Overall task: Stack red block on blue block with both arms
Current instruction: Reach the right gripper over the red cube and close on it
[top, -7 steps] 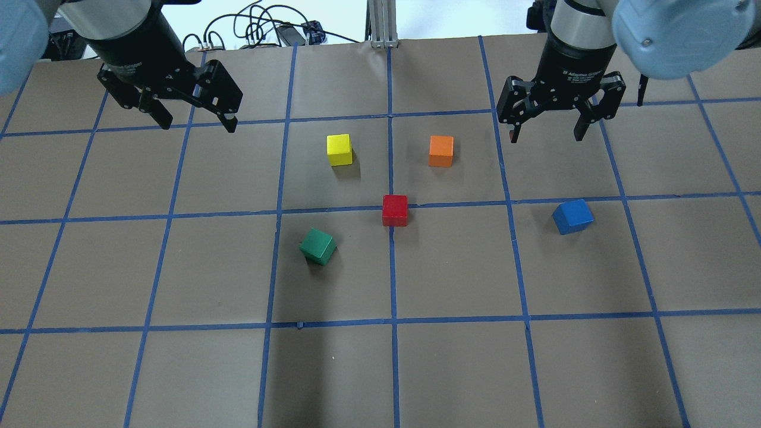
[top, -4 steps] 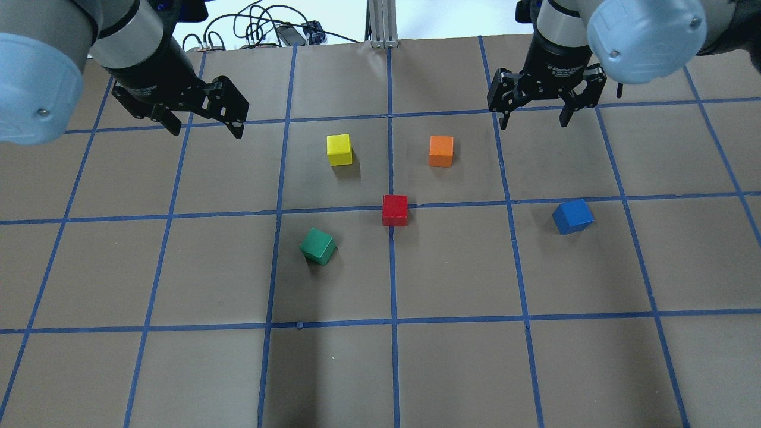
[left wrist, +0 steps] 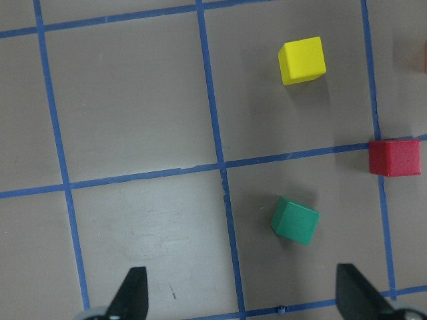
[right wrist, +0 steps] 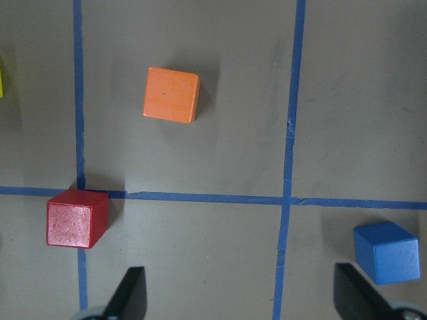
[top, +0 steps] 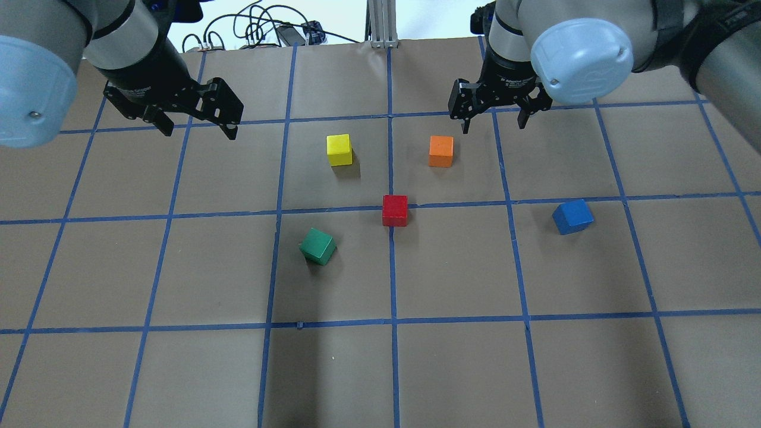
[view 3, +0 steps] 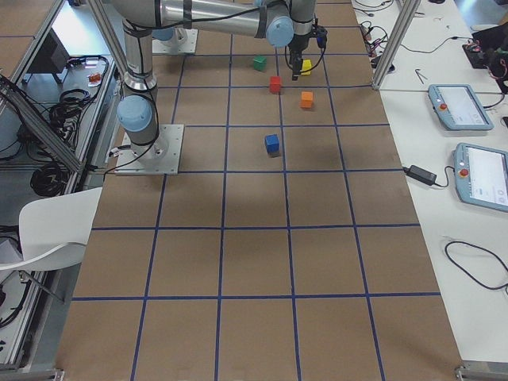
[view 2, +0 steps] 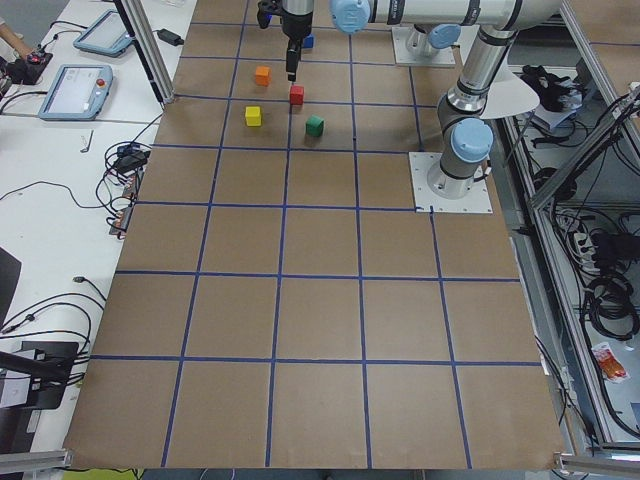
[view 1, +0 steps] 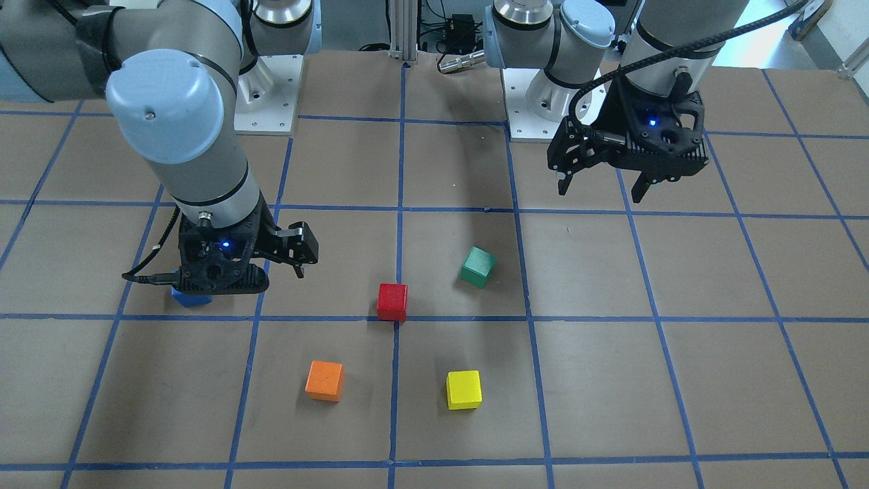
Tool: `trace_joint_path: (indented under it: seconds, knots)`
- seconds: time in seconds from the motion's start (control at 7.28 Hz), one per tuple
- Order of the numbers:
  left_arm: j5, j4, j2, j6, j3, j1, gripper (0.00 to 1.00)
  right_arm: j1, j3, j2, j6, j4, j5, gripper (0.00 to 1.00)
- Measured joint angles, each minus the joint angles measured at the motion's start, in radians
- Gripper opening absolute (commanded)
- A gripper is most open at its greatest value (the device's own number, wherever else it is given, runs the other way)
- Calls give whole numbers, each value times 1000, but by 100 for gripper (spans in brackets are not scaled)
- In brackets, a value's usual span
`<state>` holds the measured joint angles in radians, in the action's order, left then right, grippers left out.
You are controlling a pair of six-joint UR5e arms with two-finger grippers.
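Note:
The red block (top: 395, 210) sits on a tape crossing at the table's middle; it also shows in the front view (view 1: 392, 301) and both wrist views (left wrist: 394, 157) (right wrist: 77, 218). The blue block (top: 572, 216) lies to its right, turned slightly; in the front view (view 1: 190, 297) the right gripper mostly hides it. My left gripper (top: 199, 131) is open and empty, high over the far left. My right gripper (top: 493, 126) is open and empty, high over the far side beside the orange cube, with the blue block (right wrist: 387, 252) low right in its wrist view.
A yellow cube (top: 339, 149) and an orange cube (top: 440, 150) stand beyond the red block. A green cube (top: 317, 246) lies turned, near left of it. Cables (top: 255, 30) and a metal post (top: 383, 24) sit past the far edge.
My right gripper has moved left in the overhead view and farther away, from over the blue block's column to beside the orange cube. My left gripper shifted only slightly. No block moved.

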<state>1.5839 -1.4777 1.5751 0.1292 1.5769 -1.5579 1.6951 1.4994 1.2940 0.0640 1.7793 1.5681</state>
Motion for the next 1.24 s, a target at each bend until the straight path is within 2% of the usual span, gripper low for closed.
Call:
trace_joint_path:
  seconds: [0.55, 1.24]
  knots:
    - [10, 0, 0, 1, 6, 1, 100, 128, 1, -103, 81, 171, 4, 100]
    - [4, 5, -1, 4, 13, 1, 100, 163, 18, -201, 94, 210, -2, 100]
